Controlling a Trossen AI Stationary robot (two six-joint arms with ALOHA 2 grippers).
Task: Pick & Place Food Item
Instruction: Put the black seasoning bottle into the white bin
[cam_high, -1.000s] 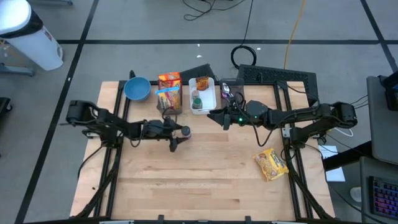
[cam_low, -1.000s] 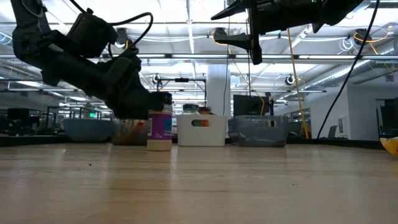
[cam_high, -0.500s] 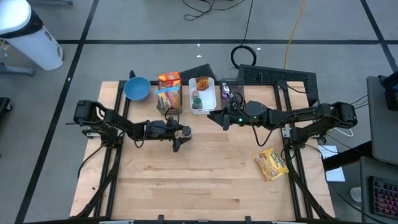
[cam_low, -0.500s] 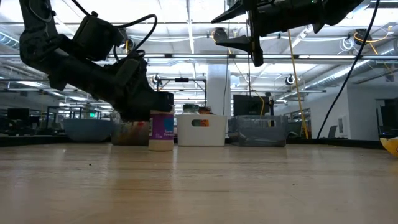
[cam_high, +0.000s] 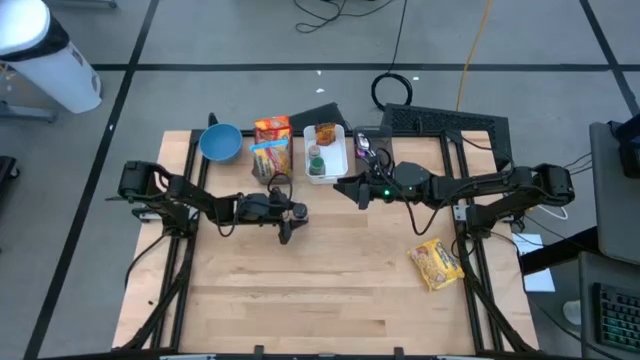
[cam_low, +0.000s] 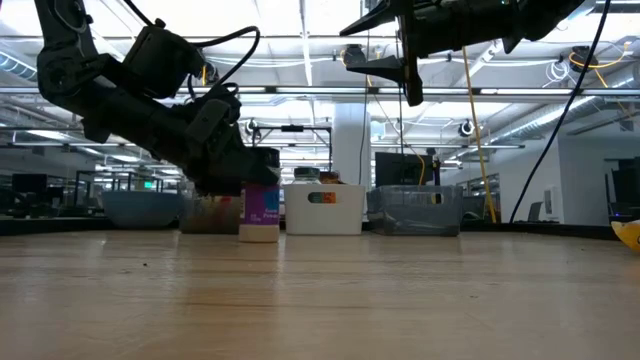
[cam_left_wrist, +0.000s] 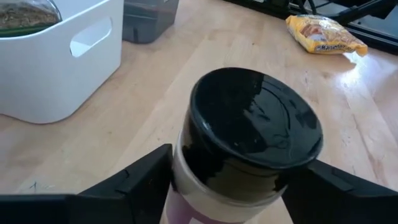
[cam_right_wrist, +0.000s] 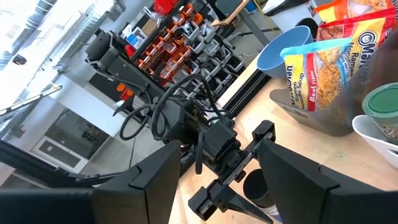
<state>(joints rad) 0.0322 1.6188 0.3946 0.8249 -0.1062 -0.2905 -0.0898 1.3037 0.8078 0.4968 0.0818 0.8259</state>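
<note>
A small white jar with a black lid and a purple label (cam_low: 259, 212) stands upright on the pale wooden bench (cam_high: 330, 290), just in front of the row of containers at the back edge. The left end effector (cam_high: 287, 222) is lowered around it; in the left wrist view the two dark fingers (cam_left_wrist: 134, 183) are seen flanking the jar's body below the lid, close to both sides. Whether the fingers already press the jar cannot be told, so the grasp is not taken as made. The right end effector (cam_high: 350, 188) is held above the bench near the white plastic bin (cam_high: 327, 152), its fingers spread and holding nothing.

The likeliest fault from here is judged to be a tipped or slipped jar: the smooth, rounded wall could be pushed sideways if one finger meets it first, and an oblique approach, as suggested by the slanted arm in the low view, could lever the jar over when it is lifted.

The jar's upright stance and label are given by the low view and the left wrist view; from above it is largely covered by the end effector. The yellow snack packet (cam_high: 435, 263) lying well apart on the right is shown in full by the high view.
</note>
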